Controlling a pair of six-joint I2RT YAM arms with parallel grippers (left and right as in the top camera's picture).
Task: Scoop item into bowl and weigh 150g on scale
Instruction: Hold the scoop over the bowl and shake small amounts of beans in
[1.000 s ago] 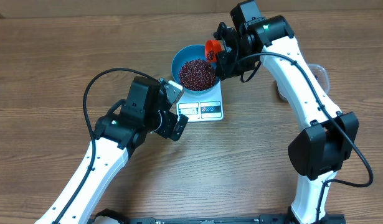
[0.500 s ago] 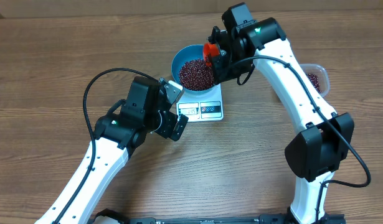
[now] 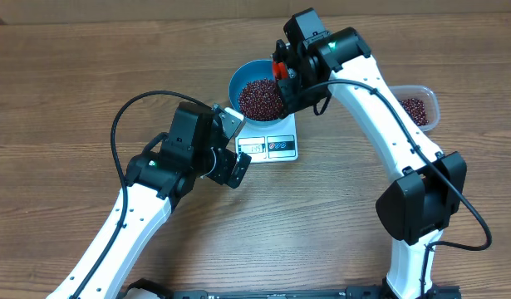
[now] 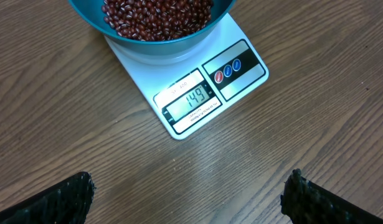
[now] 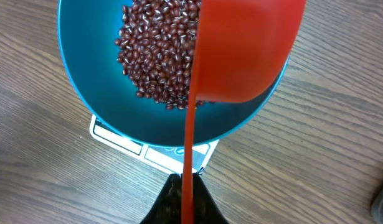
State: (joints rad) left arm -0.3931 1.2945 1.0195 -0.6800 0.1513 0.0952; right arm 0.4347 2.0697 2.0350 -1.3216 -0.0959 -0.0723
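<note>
1. The blue bowl (image 3: 237, 78) sits on the scale (image 3: 278, 146) and is heaped with beans (image 3: 262, 98). The display (image 4: 192, 99) reads 149.
2. A clear tub (image 3: 434, 106) at the right of the table (image 3: 72, 83), well apart from the scale, holds more beans.
3. The right gripper (image 5: 182, 206) is pinched tight on the handle (image 5: 188, 155) of a red scoop (image 5: 247, 50). The scoop hangs over the bowl's rim, above the beans.
4. The left gripper (image 4: 191, 200) hovers near the scale's display edge, fingers (image 4: 60, 199) spread wide, holding nothing.
</note>
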